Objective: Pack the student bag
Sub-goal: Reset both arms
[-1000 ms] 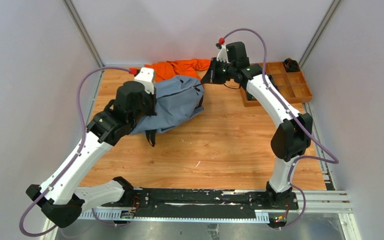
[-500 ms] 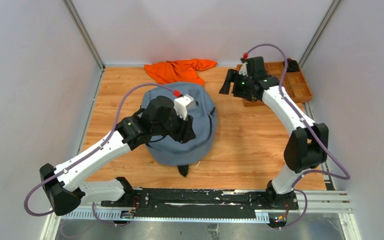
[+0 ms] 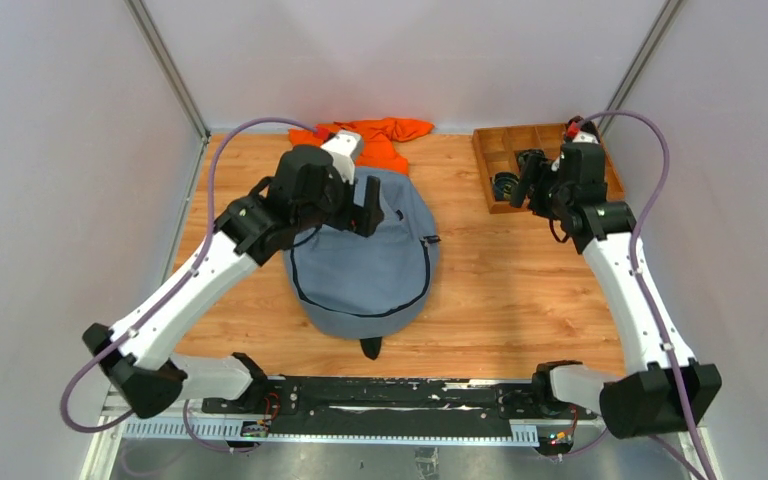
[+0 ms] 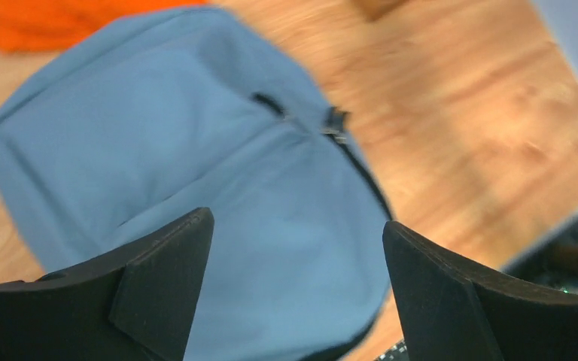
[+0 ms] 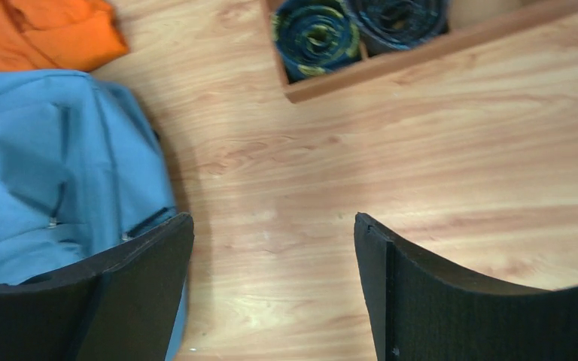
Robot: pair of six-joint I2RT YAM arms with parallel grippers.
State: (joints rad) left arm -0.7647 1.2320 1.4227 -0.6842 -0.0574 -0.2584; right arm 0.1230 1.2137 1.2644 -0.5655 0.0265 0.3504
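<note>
1. Student bag (image 3: 365, 270) is lying flat on the wooden tabletop (image 3: 500, 290), left of centre, its rounded end facing the arm bases and a black strap end poking out from under that edge. A dark zipper line is curving around its grey-blue front.
2. Wooden divided tray (image 3: 520, 128) is sitting at the far right of the table, well apart from the bag.
3. Orange garment (image 3: 380, 135) is lying crumpled against the back wall, touching the bag's far end.
4. Left gripper (image 4: 295, 222) is hanging over the far part of the bag, its jaws standing spread wide with nothing between them; the left wrist view is blurring.
5. Right gripper (image 5: 272, 218) is hovering above bare wood between the bag and the tray, its jaws likewise standing wide apart and gripping nothing.
6. Two dark rolled-up items (image 5: 316, 34) are resting side by side in the tray's near-left compartments.
7. Zipper pull (image 4: 336, 120) is lying on the bag's right side.
</note>
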